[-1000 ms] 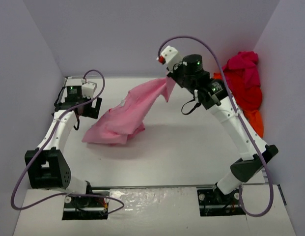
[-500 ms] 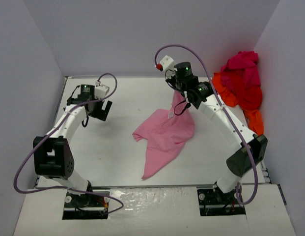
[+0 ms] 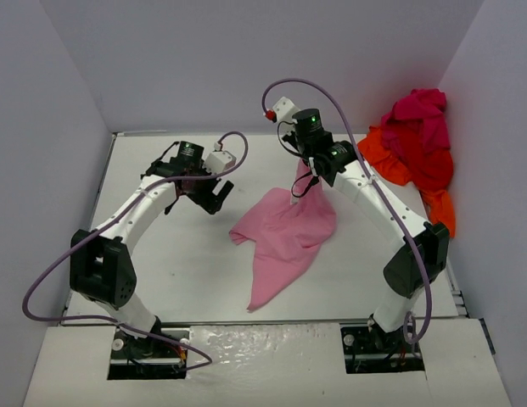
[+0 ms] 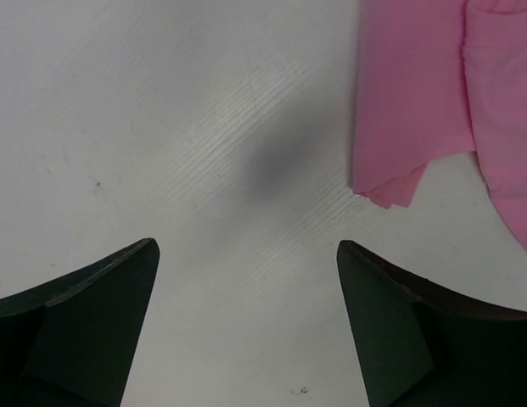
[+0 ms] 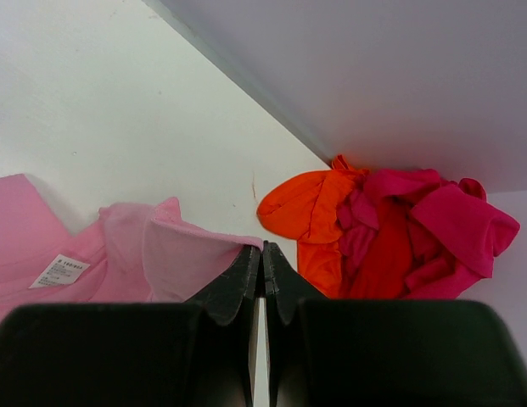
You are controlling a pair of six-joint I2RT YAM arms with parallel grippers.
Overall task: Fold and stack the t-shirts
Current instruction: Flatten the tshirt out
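The light pink t-shirt point(image 3: 284, 233) lies crumpled in the middle of the table, one end lifted. My right gripper point(image 3: 303, 175) is shut on its raised top edge; in the right wrist view the cloth point(image 5: 161, 246) runs into the closed gripper point(image 5: 262, 248). My left gripper point(image 3: 214, 202) is open and empty, above bare table just left of the shirt. In the left wrist view the gripper point(image 4: 246, 246) has its jaws wide apart, with a pink corner point(image 4: 416, 102) at the upper right. The orange, red and magenta t-shirts point(image 3: 420, 144) lie piled at the far right, also in the right wrist view point(image 5: 390, 229).
White table point(image 3: 161, 254) boxed in by grey walls on the left, back and right. The pile leans against the right wall. The purple cables loop above both arms.
My right gripper has dragged the pink t-shirt from the left to the centre and lowered it. My left arm has swung right, toward the shirt's left edge.
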